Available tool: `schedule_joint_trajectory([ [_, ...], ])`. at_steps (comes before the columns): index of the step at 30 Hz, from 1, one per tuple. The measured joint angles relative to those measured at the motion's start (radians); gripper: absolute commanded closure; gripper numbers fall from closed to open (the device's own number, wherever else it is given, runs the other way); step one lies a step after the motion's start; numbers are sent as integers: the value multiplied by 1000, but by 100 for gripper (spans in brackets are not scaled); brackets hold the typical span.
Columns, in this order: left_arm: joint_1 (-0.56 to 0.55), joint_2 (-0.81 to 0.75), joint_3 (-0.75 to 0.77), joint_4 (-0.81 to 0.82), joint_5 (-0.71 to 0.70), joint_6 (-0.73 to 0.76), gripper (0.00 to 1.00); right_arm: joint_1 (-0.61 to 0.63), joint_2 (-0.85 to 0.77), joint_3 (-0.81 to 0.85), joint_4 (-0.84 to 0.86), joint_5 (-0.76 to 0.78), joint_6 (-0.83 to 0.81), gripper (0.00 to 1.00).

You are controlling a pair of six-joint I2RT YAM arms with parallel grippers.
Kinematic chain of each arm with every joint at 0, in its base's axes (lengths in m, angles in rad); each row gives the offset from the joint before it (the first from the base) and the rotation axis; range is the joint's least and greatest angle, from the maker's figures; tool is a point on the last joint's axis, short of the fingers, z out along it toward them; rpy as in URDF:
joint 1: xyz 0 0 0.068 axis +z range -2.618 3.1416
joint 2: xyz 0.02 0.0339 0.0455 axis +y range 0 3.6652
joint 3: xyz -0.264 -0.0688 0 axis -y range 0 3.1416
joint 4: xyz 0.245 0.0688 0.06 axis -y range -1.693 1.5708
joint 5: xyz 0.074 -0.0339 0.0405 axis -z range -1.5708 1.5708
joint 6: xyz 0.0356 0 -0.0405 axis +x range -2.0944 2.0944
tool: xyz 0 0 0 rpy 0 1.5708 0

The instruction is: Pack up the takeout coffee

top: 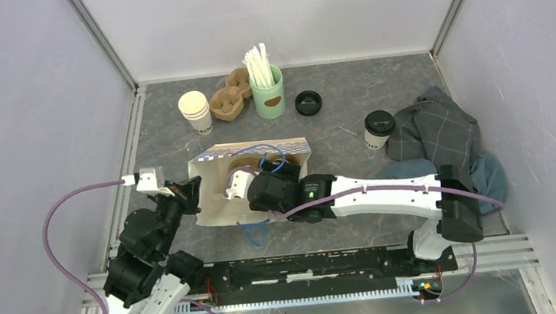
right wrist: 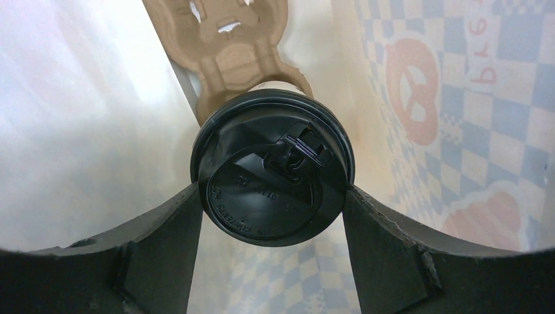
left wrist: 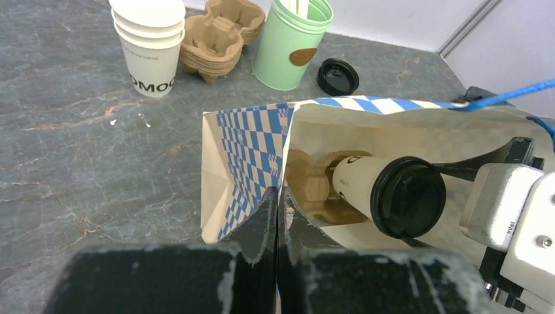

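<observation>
Takeout coffee (right wrist: 273, 176) sits tilted inside the blue-checked paper bag (left wrist: 249, 150), black lid toward the bag's open mouth, base down at the cardboard cup tray (left wrist: 311, 186) deeper in the bag. My right pincer (right wrist: 271, 196) pinches it at the lid, one finger on each side. My left pincer (left wrist: 278, 203) is pressed together on the bag's left rim. The bag rests on the grey tabletop (left wrist: 98, 144).

At ten o'clock in my left wrist view, the stacked white cups (left wrist: 154, 65) read "OMOC"; the silver camera housing (left wrist: 504, 216) at four o'clock reads "intel". Raised print on the takeout coffee (right wrist: 271, 176) lid under my right wrist is illegible.
</observation>
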Motion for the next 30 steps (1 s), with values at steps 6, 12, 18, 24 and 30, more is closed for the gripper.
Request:
schedule_joint_trajectory([
  [6, -26, 0, 0, -16, -10, -8, 98, -14, 2, -15, 65, -39, -11, 33],
  [12, -37, 0, 2, -19, -27, -8, 98, -26, 4, -18, 71, -45, -11, 34],
  [18, -43, 1, 2, -18, -32, -8, 98, -25, 4, -18, 10, -43, 1, 34],
  [24, -44, 3, 2, -18, -48, -8, 98, -33, -9, -58, 4, -41, 6, 33],
  [30, -50, 8, 2, -18, -48, -8, 98, -57, -10, -80, 32, -50, -3, 33],
])
